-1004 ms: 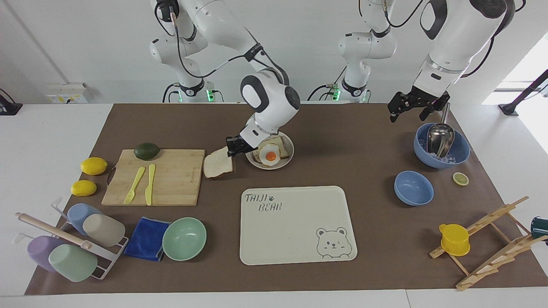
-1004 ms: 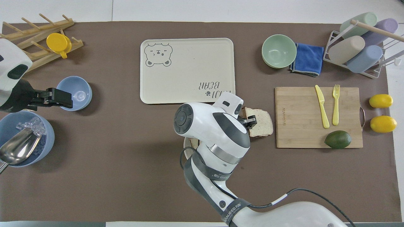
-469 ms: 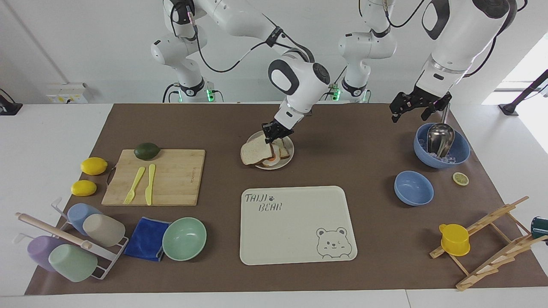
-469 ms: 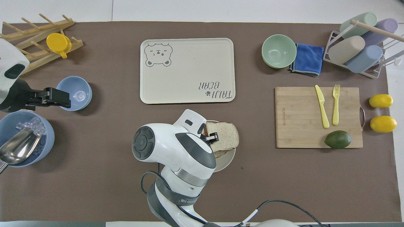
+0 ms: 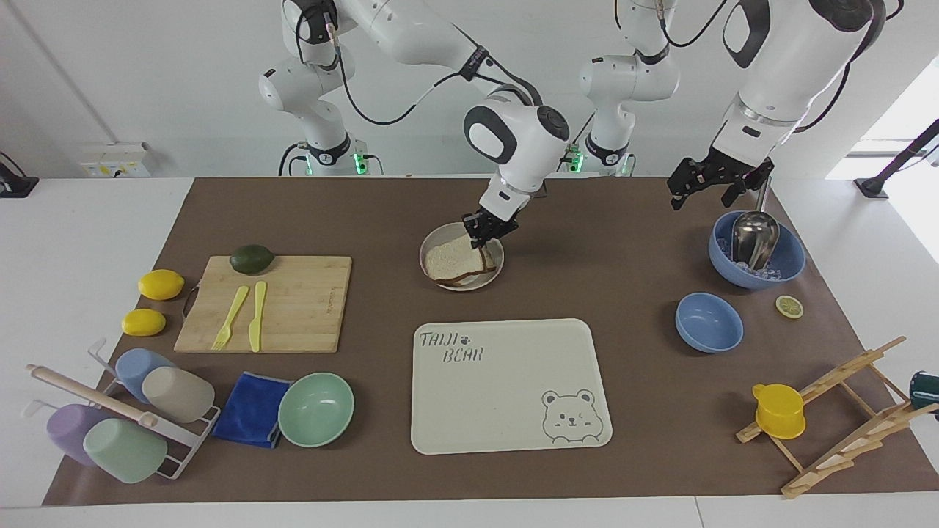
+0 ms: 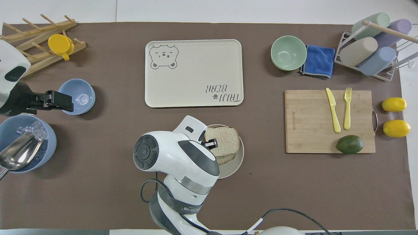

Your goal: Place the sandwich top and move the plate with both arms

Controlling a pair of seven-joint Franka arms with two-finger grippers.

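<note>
The sandwich top (image 5: 449, 259) (image 6: 225, 139) lies flat on the lower slice in the plate (image 5: 433, 239) (image 6: 238, 160) and hides the egg. My right gripper (image 5: 487, 232) (image 6: 211, 143) is low over the plate and shut on the slice's edge at the side toward the left arm's end. My left gripper (image 5: 715, 185) (image 6: 61, 101) hangs open and holds nothing, above the table by the blue bowl with the metal scoop (image 5: 755, 253), and waits there.
The cream bear tray (image 5: 506, 411) lies farther from the robots than the plate. A cutting board (image 5: 293, 315) with fork, knife and avocado sits toward the right arm's end, with a mint bowl (image 5: 315, 409). A small blue bowl (image 5: 709, 323) sits toward the left arm's end.
My right gripper carried the bread slice from the table beside the cutting board onto the plate and lowered it over the egg. The left arm has not moved.
</note>
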